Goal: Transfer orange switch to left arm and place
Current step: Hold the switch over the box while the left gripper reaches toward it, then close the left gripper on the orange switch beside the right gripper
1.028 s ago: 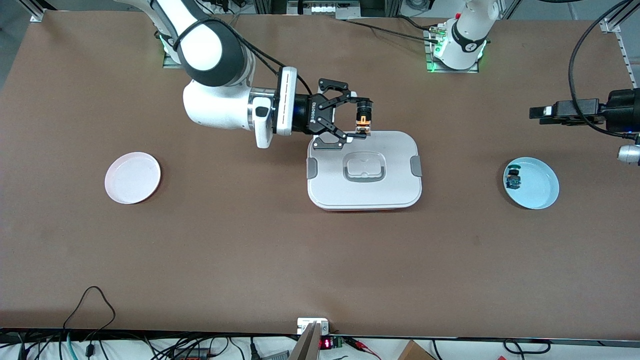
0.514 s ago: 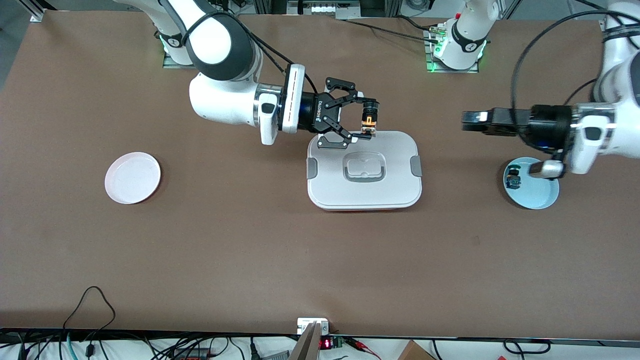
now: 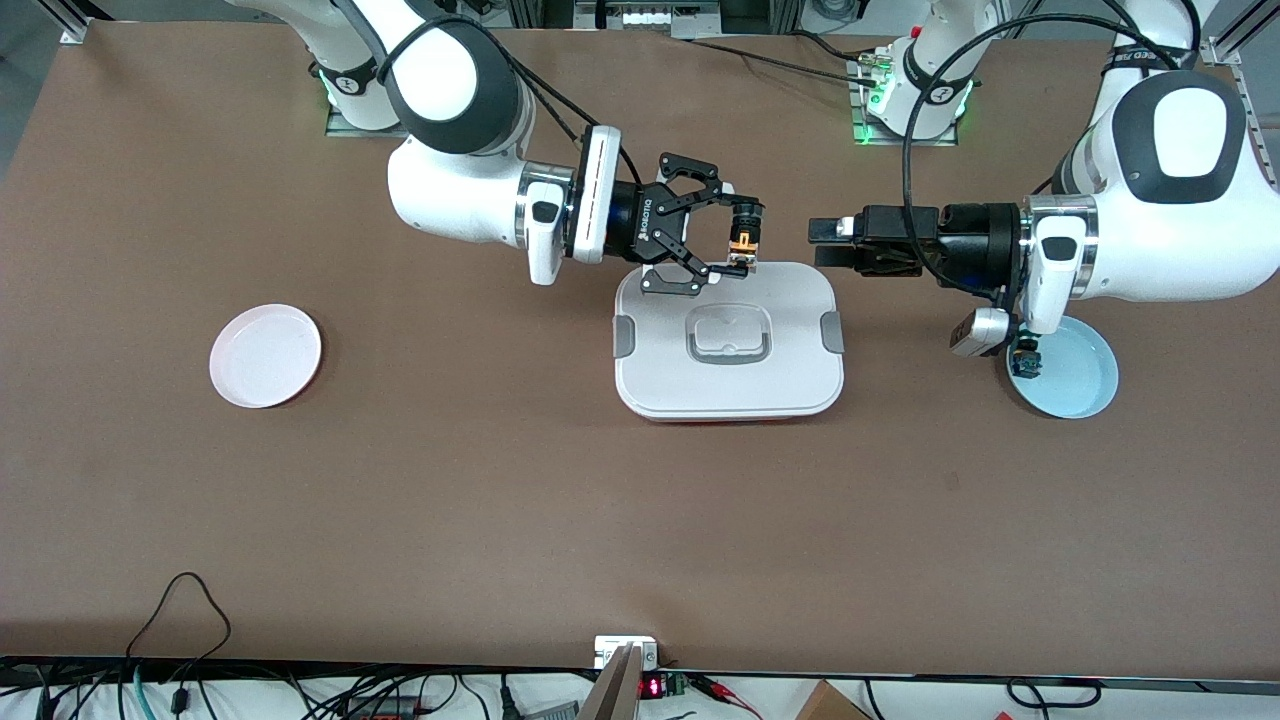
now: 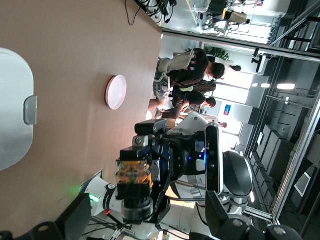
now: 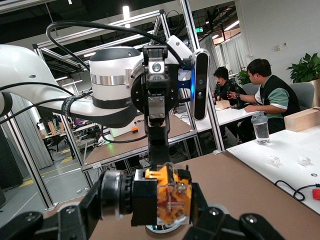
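My right gripper (image 3: 733,236) is shut on the orange switch (image 3: 744,241) and holds it in the air over the edge of the white box (image 3: 790,340) that lies farther from the front camera. In the right wrist view the switch (image 5: 172,197) sits clamped between the fingers. My left gripper (image 3: 826,234) is open and level with the switch, a short gap from it, pointing at it from the left arm's end. In the left wrist view the switch (image 4: 134,172) shows ahead, between the spread fingers (image 4: 75,220), and the box's end (image 4: 12,115) shows too.
A light blue plate (image 3: 1080,385) with a small blue-green switch (image 3: 1025,360) lies under the left arm's wrist. A pink plate (image 3: 265,355) lies toward the right arm's end; it also shows in the left wrist view (image 4: 116,92).
The left arm has swung in from the table's end, bringing its gripper close to the switch. The right gripper has shifted slightly toward it, still holding the switch.
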`<state>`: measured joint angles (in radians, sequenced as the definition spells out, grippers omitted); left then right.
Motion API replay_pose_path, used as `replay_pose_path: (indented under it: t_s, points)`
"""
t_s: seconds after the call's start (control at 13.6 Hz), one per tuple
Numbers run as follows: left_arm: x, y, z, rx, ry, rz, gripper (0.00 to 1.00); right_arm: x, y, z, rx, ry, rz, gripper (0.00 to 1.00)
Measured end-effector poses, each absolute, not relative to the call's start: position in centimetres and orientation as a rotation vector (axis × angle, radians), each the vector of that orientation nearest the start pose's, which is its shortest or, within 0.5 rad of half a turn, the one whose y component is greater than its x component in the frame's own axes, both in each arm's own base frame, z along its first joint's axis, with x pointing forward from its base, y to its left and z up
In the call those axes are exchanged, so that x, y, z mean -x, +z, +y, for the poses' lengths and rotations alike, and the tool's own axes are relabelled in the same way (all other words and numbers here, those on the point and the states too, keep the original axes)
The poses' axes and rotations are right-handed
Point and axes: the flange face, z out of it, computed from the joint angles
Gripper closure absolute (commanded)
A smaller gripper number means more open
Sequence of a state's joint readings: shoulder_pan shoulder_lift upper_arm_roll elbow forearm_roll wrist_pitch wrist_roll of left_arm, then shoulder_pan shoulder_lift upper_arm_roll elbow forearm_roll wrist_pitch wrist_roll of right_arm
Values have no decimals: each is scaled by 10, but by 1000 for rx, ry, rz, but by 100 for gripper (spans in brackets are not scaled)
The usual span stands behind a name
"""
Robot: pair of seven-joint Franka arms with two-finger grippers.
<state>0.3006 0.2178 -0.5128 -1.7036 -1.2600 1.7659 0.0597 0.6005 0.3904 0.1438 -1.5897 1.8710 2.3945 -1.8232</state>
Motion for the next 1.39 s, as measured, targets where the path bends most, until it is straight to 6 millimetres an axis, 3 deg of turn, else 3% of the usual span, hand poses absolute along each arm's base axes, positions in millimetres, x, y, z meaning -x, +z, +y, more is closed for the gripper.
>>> replay_pose_path:
  t_s: [0.51, 0.95, 1.17, 1.39]
  points:
    - [-602, 507, -205, -1764, -255, 120, 0, -527, 466, 474, 1473, -1067, -967, 100]
    - [-592, 495, -230, -1764, -323, 117, 5, -527, 461, 475, 1482, -1062, -965, 99]
    - [-592, 494, -231, -1764, -333, 124, 19, -527, 455, 475, 1491, -1054, -965, 99]
    - [-590, 490, -232, -1765, -344, 131, 25, -527, 455, 474, 1492, -1054, -965, 99]
